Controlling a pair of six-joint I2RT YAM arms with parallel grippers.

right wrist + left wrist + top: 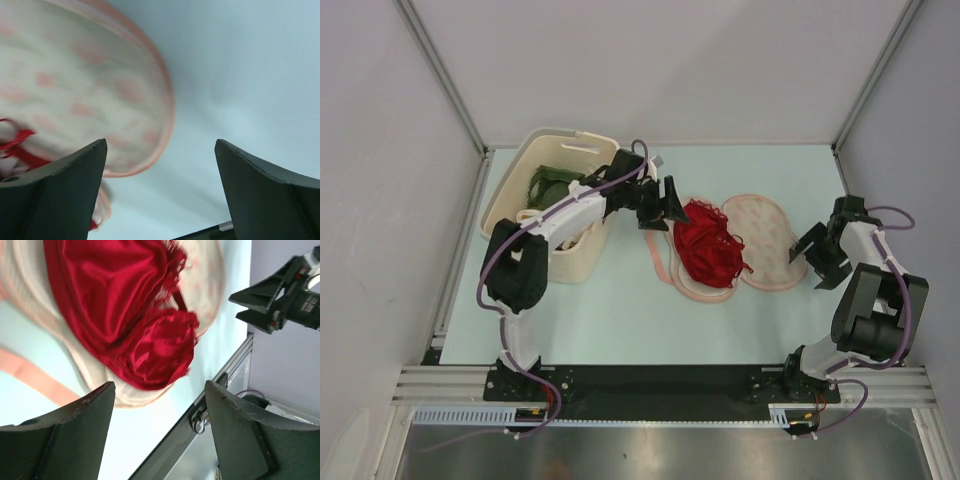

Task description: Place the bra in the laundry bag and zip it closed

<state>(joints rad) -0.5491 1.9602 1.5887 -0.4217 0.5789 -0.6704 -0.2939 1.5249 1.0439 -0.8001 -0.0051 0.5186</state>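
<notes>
The deep red bra [708, 245] lies bunched on the left lobe of the pale pink laundry bag [768, 238], which lies opened flat mid-table. In the left wrist view the bra [125, 310] covers the bag's mesh [210, 285]. My left gripper [667, 207] is open and empty, just left of the bra. My right gripper [812, 254] is open and empty, just right of the bag's right lobe, whose pink edging [167, 100] shows in the right wrist view. A pink strap or zip edge [662, 262] trails left of the bag.
A cream plastic basket [582, 260] with green and white clothes [552, 183] stands at the left, under my left arm. Enclosure walls and metal posts ring the pale table. The black rail [660, 378] runs along the near edge.
</notes>
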